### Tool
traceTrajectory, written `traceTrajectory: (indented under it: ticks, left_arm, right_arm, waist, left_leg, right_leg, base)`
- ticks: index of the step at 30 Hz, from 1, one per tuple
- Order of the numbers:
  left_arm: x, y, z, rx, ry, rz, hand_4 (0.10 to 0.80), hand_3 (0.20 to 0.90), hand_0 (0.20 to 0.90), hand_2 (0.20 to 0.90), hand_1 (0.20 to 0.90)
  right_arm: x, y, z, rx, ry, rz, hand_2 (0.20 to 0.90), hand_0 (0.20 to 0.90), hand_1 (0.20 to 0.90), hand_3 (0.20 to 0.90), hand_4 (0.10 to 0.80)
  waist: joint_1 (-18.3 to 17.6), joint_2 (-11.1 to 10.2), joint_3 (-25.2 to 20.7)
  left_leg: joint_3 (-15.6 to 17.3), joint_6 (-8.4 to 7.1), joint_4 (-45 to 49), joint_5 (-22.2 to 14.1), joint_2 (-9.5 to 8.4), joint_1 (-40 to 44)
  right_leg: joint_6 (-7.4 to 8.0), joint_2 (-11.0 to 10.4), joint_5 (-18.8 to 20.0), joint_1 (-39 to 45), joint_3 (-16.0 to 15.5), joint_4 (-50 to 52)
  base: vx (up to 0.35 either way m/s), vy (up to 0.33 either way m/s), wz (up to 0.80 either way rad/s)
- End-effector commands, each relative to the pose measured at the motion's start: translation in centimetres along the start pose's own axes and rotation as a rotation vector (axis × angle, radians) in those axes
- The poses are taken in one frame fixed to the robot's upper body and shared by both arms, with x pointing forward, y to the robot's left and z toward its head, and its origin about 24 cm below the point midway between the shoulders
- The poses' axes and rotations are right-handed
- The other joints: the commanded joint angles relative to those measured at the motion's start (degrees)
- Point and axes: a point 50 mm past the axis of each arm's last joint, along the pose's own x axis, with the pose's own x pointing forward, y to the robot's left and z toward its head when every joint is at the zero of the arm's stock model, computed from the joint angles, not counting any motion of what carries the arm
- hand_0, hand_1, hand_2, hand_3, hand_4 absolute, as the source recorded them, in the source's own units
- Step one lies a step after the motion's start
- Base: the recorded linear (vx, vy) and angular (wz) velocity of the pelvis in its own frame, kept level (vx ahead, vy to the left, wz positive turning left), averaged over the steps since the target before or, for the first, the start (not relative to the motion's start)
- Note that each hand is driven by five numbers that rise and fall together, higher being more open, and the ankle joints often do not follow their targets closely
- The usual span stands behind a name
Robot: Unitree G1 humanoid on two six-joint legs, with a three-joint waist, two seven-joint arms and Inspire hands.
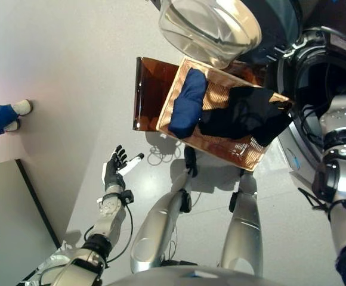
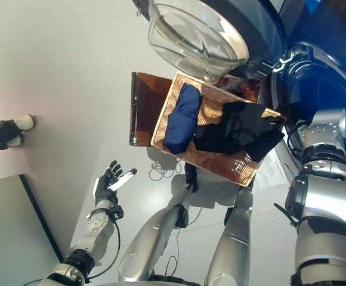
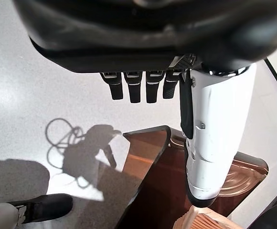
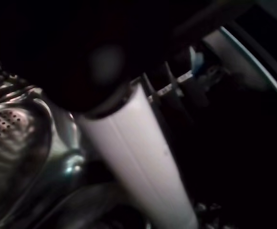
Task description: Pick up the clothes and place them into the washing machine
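A wicker basket [image 1: 221,152] stands on a brown translucent stand before me. In it lie a folded blue garment [image 1: 188,102] on the left and a black garment [image 1: 250,116] on the right, draped over the rim. The washing machine [image 1: 316,65] is at the right, its round glass door [image 1: 209,27] swung open above the basket. My right arm reaches into the opening. In the right wrist view my right hand [image 4: 133,157] is inside the steel drum [image 4: 14,138], thumb straight, holding nothing I can see. My left hand [image 1: 114,167] hangs open at the lower left, away from the basket.
The brown translucent stand sticks out at the basket's left side. A person's leg and white shoe [image 1: 18,110] show at the left edge. A grey panel [image 1: 0,220] lies at the lower left.
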Motion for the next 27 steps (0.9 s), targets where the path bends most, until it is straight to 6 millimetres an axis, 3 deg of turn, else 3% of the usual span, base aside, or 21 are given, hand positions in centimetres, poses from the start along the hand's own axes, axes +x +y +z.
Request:
traceTrajectory:
  ticks: [1, 10, 18, 27]
  left_arm:
    - [-0.3, 3.4, 0.8, 0.009, -0.071, 0.114, 0.800, 0.900, 0.900, 0.900, 0.900]
    - [-0.2, 3.7, 1.1, 0.006, -0.081, 0.126, 0.800, 0.900, 0.900, 0.900, 0.900]
    - [0.0, 3.6, 1.6, -0.001, -0.101, 0.127, 0.800, 0.900, 0.900, 0.900, 0.900]
    - [0.1, 3.6, 2.5, 0.005, -0.139, 0.123, 0.800, 0.900, 0.900, 0.900, 0.900]
  right_arm:
    - [0.0, 2.5, 4.5, 0.034, -0.203, 0.110, 0.900, 0.900, 0.900, 0.900, 0.800]
    - [-0.3, 2.2, 3.5, 0.033, -0.187, 0.111, 0.900, 0.900, 0.900, 0.900, 0.800]
    - [-0.8, 0.8, 0.7, -0.009, -0.134, 0.105, 0.900, 0.900, 0.900, 0.900, 0.800]
    - [-2.1, -1.6, -3.2, -0.049, -0.056, 0.093, 0.900, 0.900, 0.900, 0.900, 0.800]
  waist:
    - [0.5, 0.0, -5.1]
    - [0.4, -0.1, -5.0]
    - [0.1, -0.3, -4.4]
    - [-0.7, -0.8, -3.3]
  left_leg:
    - [-0.1, -7.80, 7.6, -5.4, 0.86, -4.3]
    - [-0.2, -7.52, 7.8, -5.2, 0.89, -4.9]
    - [0.2, -7.27, 10.4, -6.7, 1.19, -6.4]
    - [1.2, -5.82, 19.3, -10.3, 2.70, -11.5]
  right_leg:
    - [-1.36, -0.4, -3.6, -2.0, 2.0, 5.5]
    - [-1.61, -0.2, -3.4, -2.8, 2.5, 5.8]
    - [-1.80, 0.1, -4.2, -4.0, 2.9, 7.4]
    - [-2.70, 0.7, -6.2, -9.4, 4.8, 14.9]
  base:
    - [0.000, 0.000, 0.00]
    - [0.000, 0.000, 0.00]
    - [0.000, 0.000, 0.00]
    - [-0.041, 0.013, 0.08]
